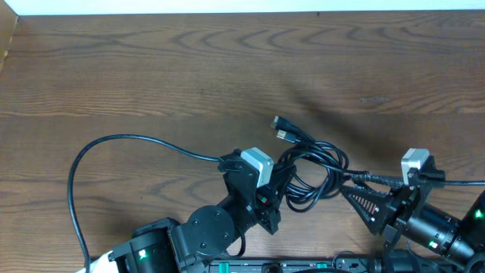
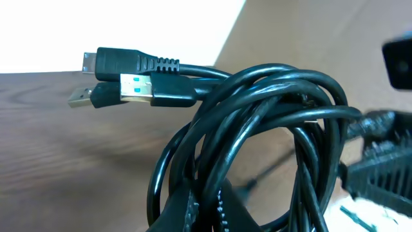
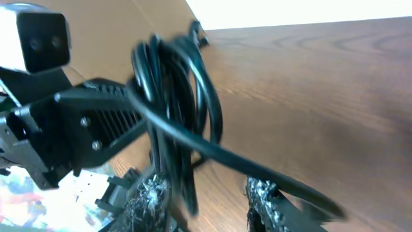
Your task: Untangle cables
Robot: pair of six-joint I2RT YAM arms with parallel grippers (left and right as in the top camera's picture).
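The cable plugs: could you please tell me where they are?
In the overhead view, the plugs stick out up-left from the coiled cables near the centre of the table, above the left wrist camera.

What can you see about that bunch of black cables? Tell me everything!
The cables are thin, black and shiny, like rubbery plastic, wound into a messy coil of several loops near the middle of the table. Three plugs stick out side by side, and one has a gold metal end with blue inside. The left gripper is shut on the coil's lower part and seems to hold it up. One strand stretches right, crossing the open right gripper.
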